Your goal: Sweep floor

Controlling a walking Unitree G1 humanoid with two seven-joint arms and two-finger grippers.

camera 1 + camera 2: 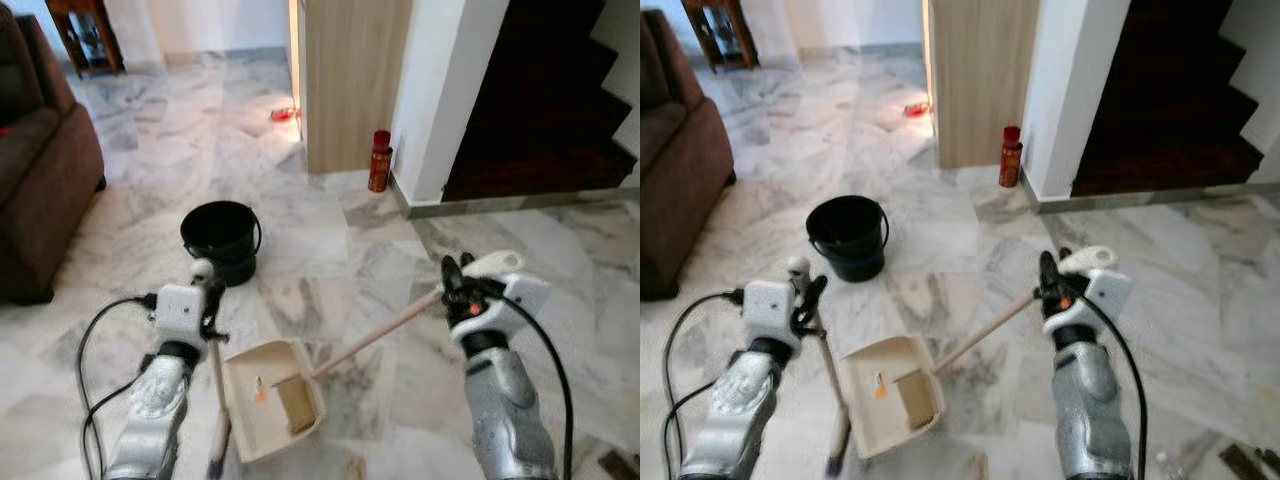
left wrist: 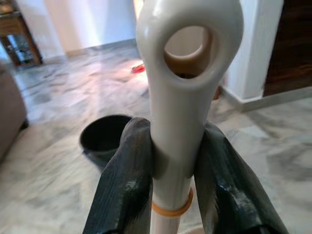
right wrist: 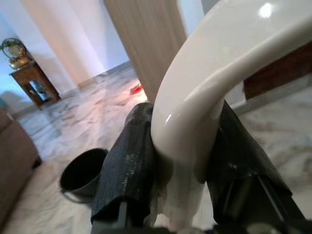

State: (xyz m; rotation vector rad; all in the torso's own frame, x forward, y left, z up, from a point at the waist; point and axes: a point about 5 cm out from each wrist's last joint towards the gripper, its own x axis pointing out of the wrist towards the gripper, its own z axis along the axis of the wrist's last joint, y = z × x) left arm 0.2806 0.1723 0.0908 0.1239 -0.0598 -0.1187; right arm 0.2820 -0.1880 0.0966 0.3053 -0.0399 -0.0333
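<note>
left gripper [image 2: 173, 170] clamped on the cream broom handle [image 2: 178, 97] just under its hanging loop, broom running down beside the dustpan [image 1: 272, 398]. right gripper [image 3: 187, 161] closed around the dustpan's long handle [image 1: 375, 335] at its curved cream top end. dustpan sits on the marble floor [image 1: 330, 250] between both arms, brown scrap inside. black bucket [image 1: 221, 240] just beyond the dustpan, red can [image 1: 380, 160] farther past it by the wall.
</note>
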